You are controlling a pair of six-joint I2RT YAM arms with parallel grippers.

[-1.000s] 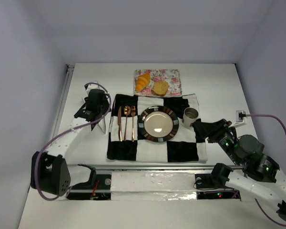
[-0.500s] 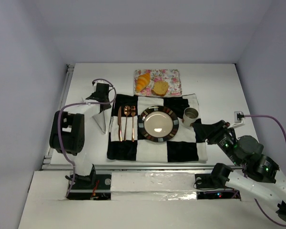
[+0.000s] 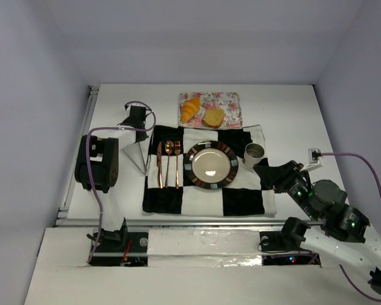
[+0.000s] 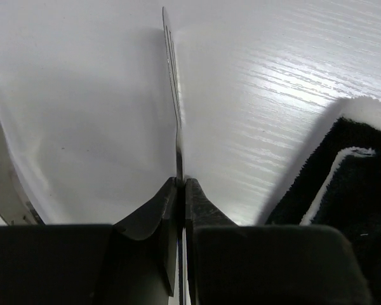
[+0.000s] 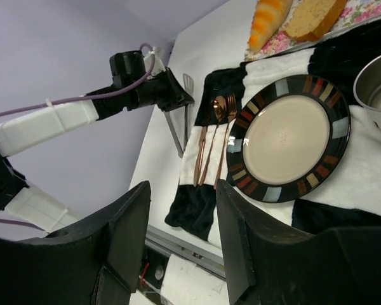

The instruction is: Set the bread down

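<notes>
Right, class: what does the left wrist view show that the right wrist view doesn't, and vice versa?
Left wrist only: a close look at the left fingers pinched shut on the thin edge of the metal utensil. Right wrist only: the plate, cutlery, cup, croissant and bun slice, seen past the open right fingers. Both: the utensil, the checked cloth and the white table.
</notes>
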